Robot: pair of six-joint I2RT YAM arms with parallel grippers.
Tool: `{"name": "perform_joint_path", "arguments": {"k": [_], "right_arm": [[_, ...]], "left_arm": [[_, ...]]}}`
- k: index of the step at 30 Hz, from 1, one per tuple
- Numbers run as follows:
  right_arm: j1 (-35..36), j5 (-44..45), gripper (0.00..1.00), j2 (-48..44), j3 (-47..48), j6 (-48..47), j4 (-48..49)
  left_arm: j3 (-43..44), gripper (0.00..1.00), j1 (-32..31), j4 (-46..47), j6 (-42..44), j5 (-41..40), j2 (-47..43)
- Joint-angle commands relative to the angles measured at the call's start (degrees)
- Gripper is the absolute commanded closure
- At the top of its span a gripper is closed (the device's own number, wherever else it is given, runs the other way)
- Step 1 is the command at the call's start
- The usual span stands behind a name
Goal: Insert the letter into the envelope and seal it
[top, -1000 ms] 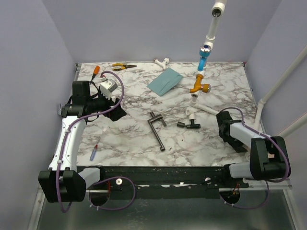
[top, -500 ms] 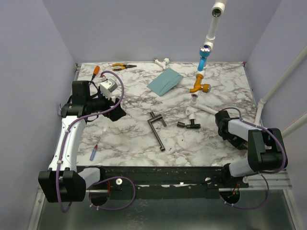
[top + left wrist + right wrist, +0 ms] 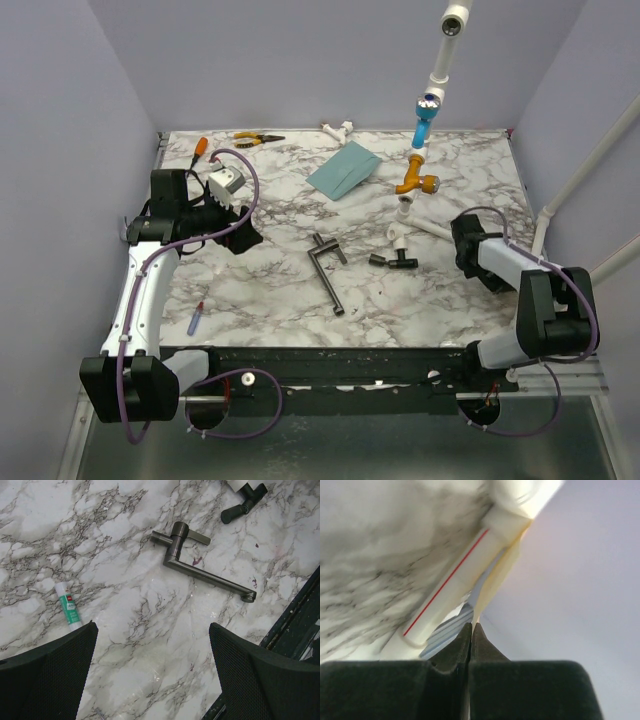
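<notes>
when viewed from the top camera, the envelope (image 3: 343,170) lies flat on the marble table (image 3: 280,300) towards its far edge, well apart from both arms. the left gripper (image 3: 246,234) sits over the left part of the table, near a small metal box (image 3: 226,183). the right gripper (image 3: 463,243) is low at the right side, just beside a white pipe (image 3: 432,229). a dark metal handle (image 3: 327,270) lies near the table's middle, with a small black valve (image 3: 393,261) beside it. pliers (image 3: 258,138) and a screwdriver (image 3: 200,147) lie at the far left edge, and a small tube (image 3: 197,316) lies near the front left.

from the left wrist camera, the left gripper (image 3: 152,677) is released: its two fingers (image 3: 47,677) stand wide apart over bare marble, holding nothing. the metal handle (image 3: 200,562) lies ahead of it and the small tube (image 3: 67,607) lies just past the left finger.

from the right wrist camera, the right gripper (image 3: 471,635) is clenched, its jaws pressed together. the view is blurred. a white pipe with a red line (image 3: 452,590) lies just ahead on the marble. a pale cream strip (image 3: 502,572) rises from the fingertip line; whether it is the letter, or is pinched at all, cannot be told.
</notes>
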Motion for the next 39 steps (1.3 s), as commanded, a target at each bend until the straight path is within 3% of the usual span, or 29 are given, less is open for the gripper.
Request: {"name": "perform_joint_path", "arguments": {"k": [1,8,13,19,28,32,39], "right_arm": [[-0.3,1.5,0.99,-1.5,8.8,3.9,-1.5],[4.3,-5.7,0.99,-1.4,18.2,11.8,-9.7],[12.7,-14.9,0.99,2.3,25.8,20.6,-19.9],[25.0,-14.4,0.99,5.6,30.0,25.6,-25.8],[23.8,-19.2,0.99,0.1,29.1,28.7,-20.3],[19.3,-25.2,0.99,2.5,31.6,28.5,-19.2],[18.3,-27.1,0.99,2.2,34.7,25.7,-18.4]], "left_arm": [[1.8,0.08,-0.1,-0.6,1.2,-0.8,0.0],[1.6,0.08,0.0,-0.6,1.9,-0.9,-0.8],[1.8,0.08,-0.1,-0.7,2.7,-1.5,-1.6],[2.4,0.07,-0.1,-1.3,2.8,-1.1,-3.1],[5.3,0.05,-0.8,-1.7,1.1,2.2,-4.1],[23.1,0.01,-8.9,-0.8,-4.7,-1.3,2.3],[73.1,0.01,-25.7,0.6,-10.9,-6.1,23.8]]}}
